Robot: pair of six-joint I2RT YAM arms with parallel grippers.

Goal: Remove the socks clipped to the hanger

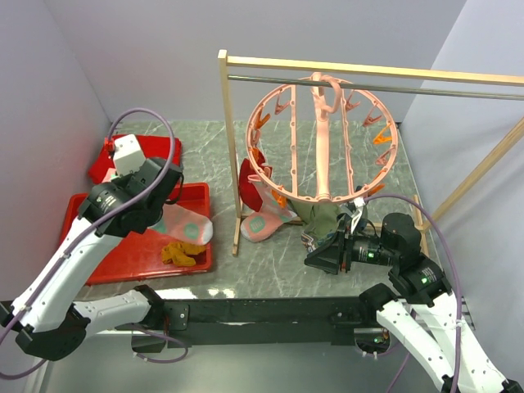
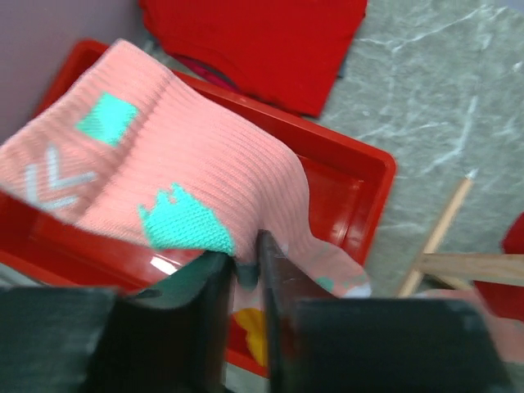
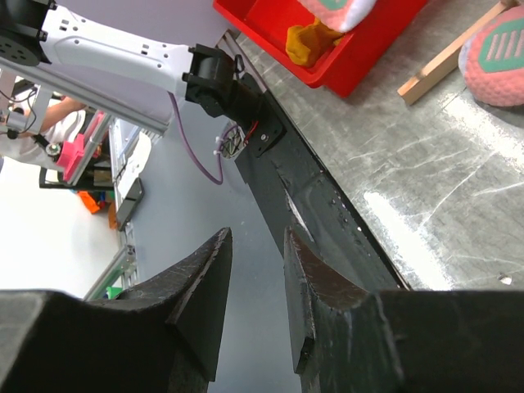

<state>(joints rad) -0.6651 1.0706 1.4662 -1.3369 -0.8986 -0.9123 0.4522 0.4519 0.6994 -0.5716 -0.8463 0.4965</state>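
The salmon-pink round hanger (image 1: 322, 139) hangs from the rack's rail. A red sock (image 1: 248, 176), a pink sock (image 1: 264, 223) and a dark olive sock (image 1: 315, 214) hang from its lower clips. My left gripper (image 1: 168, 214) is over the red tray (image 1: 90, 246), letting go of a pink sock with teal marks (image 1: 190, 225). The left wrist view shows the jaws of this gripper (image 2: 246, 262) releasing that sock (image 2: 188, 164). A mustard sock (image 1: 180, 252) lies in the tray. My right gripper (image 1: 323, 254) is open and empty near the table's front edge, below the hanger; in the right wrist view its fingers (image 3: 258, 233) hold nothing.
A folded red cloth lies behind the tray. The wooden rack's post (image 1: 229, 147) and its foot (image 1: 266, 217) stand between tray and hanger. The right wrist view shows the foot (image 3: 446, 57), the tray (image 3: 360, 57) and the table's dark front edge (image 3: 327, 205).
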